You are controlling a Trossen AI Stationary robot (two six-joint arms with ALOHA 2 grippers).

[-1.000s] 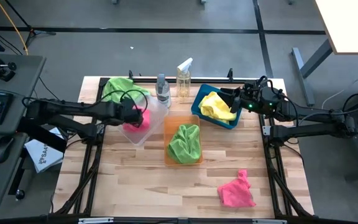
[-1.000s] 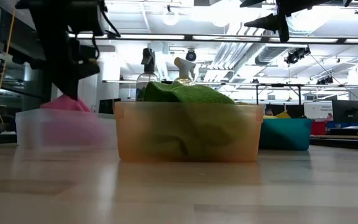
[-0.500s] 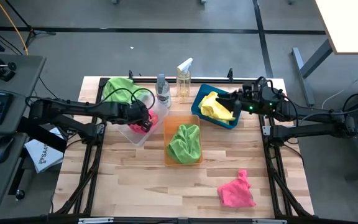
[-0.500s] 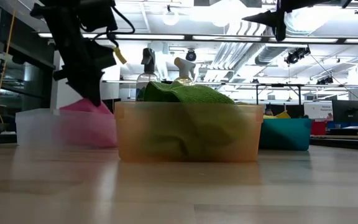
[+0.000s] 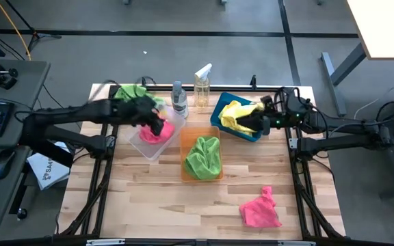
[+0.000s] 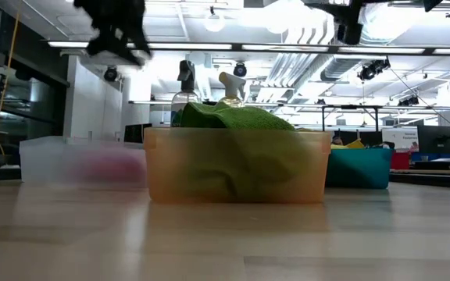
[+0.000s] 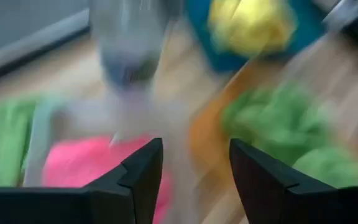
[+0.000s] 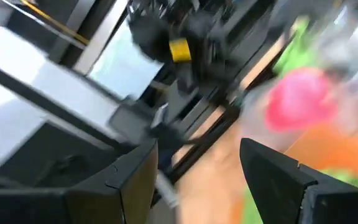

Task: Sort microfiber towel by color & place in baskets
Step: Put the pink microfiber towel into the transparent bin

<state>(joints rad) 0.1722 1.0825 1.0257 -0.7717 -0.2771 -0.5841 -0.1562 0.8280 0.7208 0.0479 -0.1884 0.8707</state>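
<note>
A pink microfiber towel [image 5: 150,134] lies in the clear basket [image 5: 146,153]. My left gripper [image 5: 156,121] hangs open above it with nothing between its fingers [image 7: 194,146]. A lime green towel [image 5: 202,156] fills the orange basket [image 5: 183,156]. A yellow towel [image 5: 234,115] lies in the blue basket [image 5: 217,113], and my right gripper [image 5: 251,124] hovers open over that basket's right part. A second pink towel [image 5: 259,211] lies on the table near the front right. Another green towel [image 5: 131,92] lies at the far left corner.
Two spray bottles [image 5: 178,99] [image 5: 202,85] stand at the far edge between the clear and blue baskets. The wooden table [image 5: 135,205] has bare boards along the near left. In the low view the orange basket [image 6: 233,168] stands in front, the clear one [image 6: 53,160] to its left.
My left gripper has opened and let go of the pink towel, then risen well above the clear basket. The towel has dropped and settled low inside that basket. My right gripper has shifted a little toward the near edge over the blue basket.
</note>
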